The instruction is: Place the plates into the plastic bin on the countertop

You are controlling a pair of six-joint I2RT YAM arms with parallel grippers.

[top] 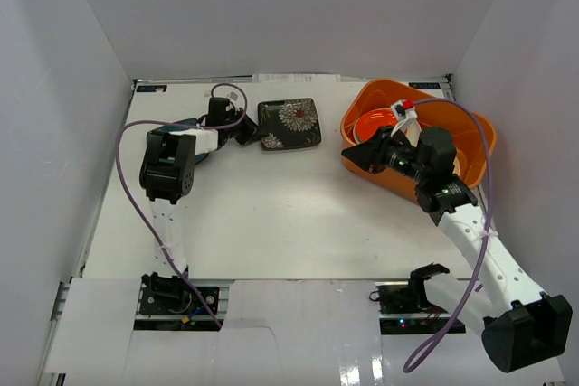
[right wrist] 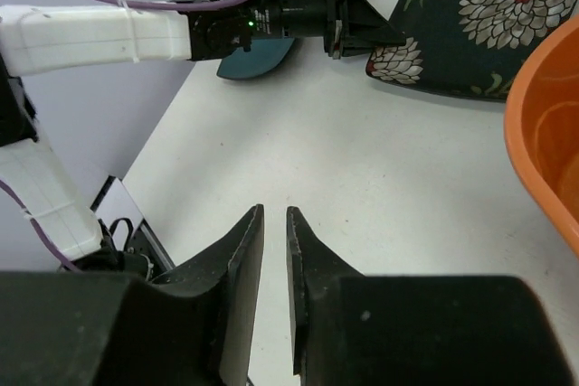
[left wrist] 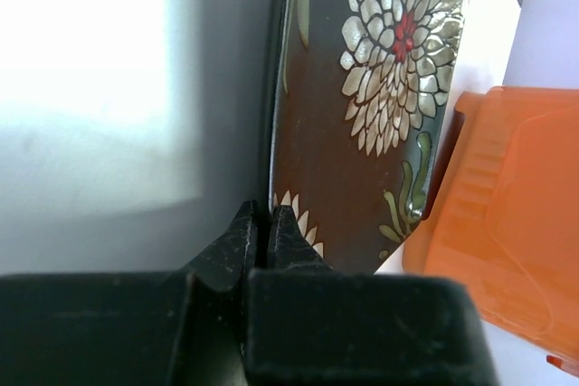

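Note:
A square black plate with white flowers [top: 289,124] lies on the white countertop [top: 271,214] at the back centre. My left gripper [top: 256,137] is shut on its left edge; in the left wrist view the jaws [left wrist: 269,210] pinch the rim of the plate [left wrist: 380,88]. The orange plastic bin [top: 470,133] stands at the back right with a red-orange plate [top: 371,122] inside. My right gripper [top: 351,153] hovers at the bin's near-left corner. In the right wrist view its jaws [right wrist: 274,211] stand a narrow gap apart, with only bare countertop between them.
A teal plate [right wrist: 258,56] lies under the left arm, left of the black plate [right wrist: 479,24]. White panels wall the countertop on three sides. The bin's rim [right wrist: 543,133] curves in at the right of the right wrist view.

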